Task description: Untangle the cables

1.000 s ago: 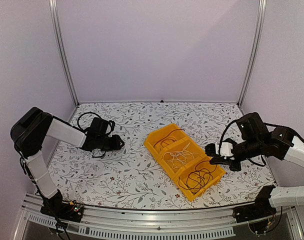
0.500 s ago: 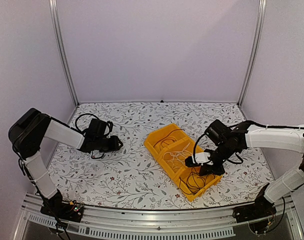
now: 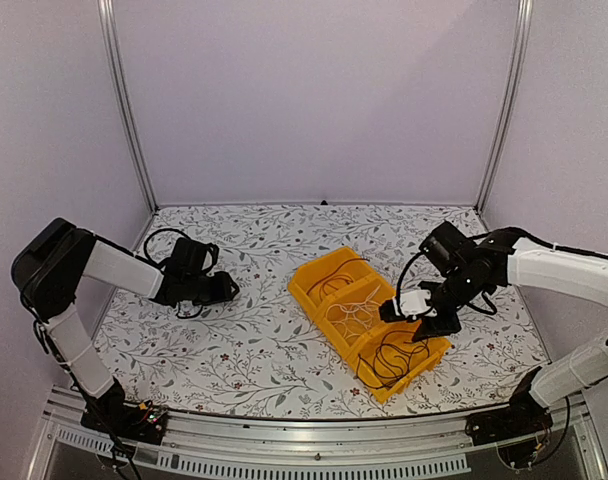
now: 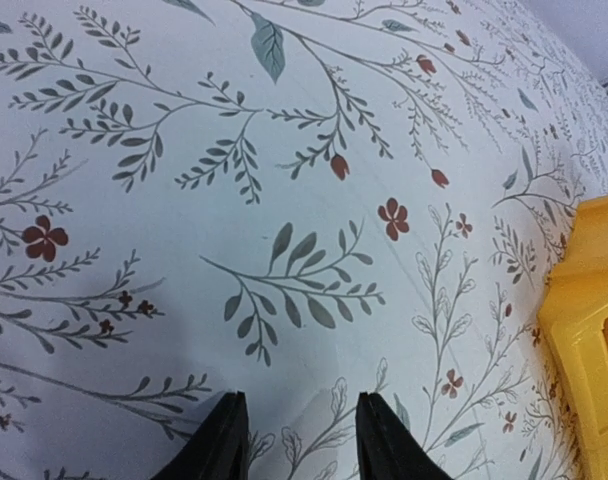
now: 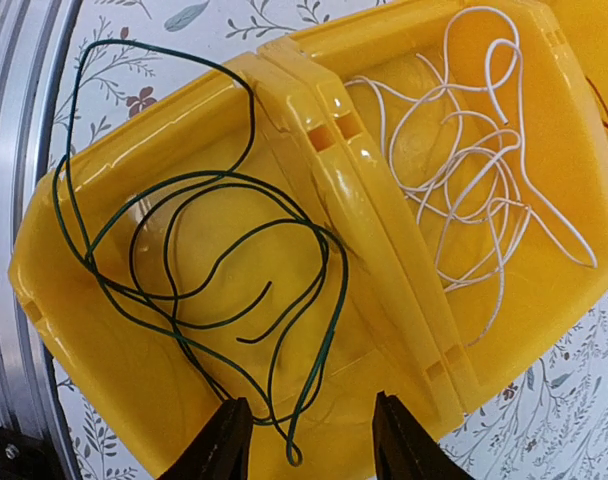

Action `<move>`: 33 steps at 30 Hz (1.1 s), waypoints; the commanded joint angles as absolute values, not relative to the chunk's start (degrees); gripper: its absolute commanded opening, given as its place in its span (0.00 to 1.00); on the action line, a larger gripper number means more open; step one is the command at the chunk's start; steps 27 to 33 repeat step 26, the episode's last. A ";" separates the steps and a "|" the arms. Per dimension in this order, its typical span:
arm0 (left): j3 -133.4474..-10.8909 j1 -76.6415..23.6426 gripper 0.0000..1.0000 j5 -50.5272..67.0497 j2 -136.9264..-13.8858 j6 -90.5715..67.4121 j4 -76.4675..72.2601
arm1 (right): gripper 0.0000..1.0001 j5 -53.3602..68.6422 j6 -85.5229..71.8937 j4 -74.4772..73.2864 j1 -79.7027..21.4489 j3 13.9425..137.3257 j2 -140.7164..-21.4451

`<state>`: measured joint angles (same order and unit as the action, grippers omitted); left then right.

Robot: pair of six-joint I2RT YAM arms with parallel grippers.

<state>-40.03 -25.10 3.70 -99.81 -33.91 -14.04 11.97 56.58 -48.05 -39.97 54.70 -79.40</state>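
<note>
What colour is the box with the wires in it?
Yellow. The box shows best in the right wrist view.

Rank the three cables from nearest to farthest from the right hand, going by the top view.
1. Dark cable, yellow bin's near compartment, just under the right hand.
2. White cable, middle compartment.
3. Reddish-brown cable, far compartment.

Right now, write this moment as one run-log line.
right end effector: open, above thin dark cable in yellow plastic bin | left end effector: open, empty, over floral table
</note>
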 commanded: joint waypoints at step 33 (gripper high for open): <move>-63.19 -27.57 0.37 -7.52 -81.89 -11.68 5.65 | 0.95 4.96 8.34 -20.75 -7.37 83.28 -84.24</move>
